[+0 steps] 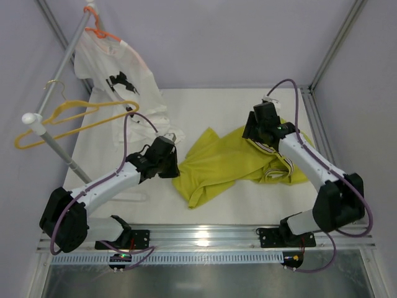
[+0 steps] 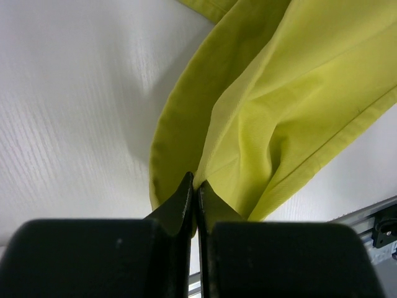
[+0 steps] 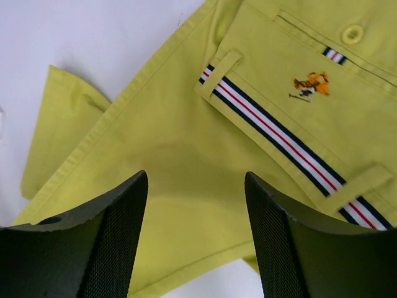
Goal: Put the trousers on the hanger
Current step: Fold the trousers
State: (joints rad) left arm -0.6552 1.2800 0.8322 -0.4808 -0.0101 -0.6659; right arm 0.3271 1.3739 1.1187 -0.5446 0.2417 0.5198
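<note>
the trousers (image 1: 229, 162) lie crumpled mid-frame on the table (image 1: 205, 105). the left claw (image 2: 196, 189) pinches their yellow edge tight. the right claw (image 3: 195, 236) hangs wide open over the stripy waistband (image 3: 279, 133); i think it should grab there firmly. the hanger (image 1: 68, 121) hangs upper left.

Trousers (image 1: 223, 162): yellow-green, crumpled on the surface (image 1: 211, 105), spanning centre to right edge. Waistband (image 3: 279, 133) has a white/navy/red stripe, belt loops, a button and a small embroidered logo, and sits at the right end. Legs are folded over toward the middle. Hanger (image 1: 129, 107): thin yellow, metal hook, bare, hanging on the rail (image 1: 73, 43) past the left edge.
</note>
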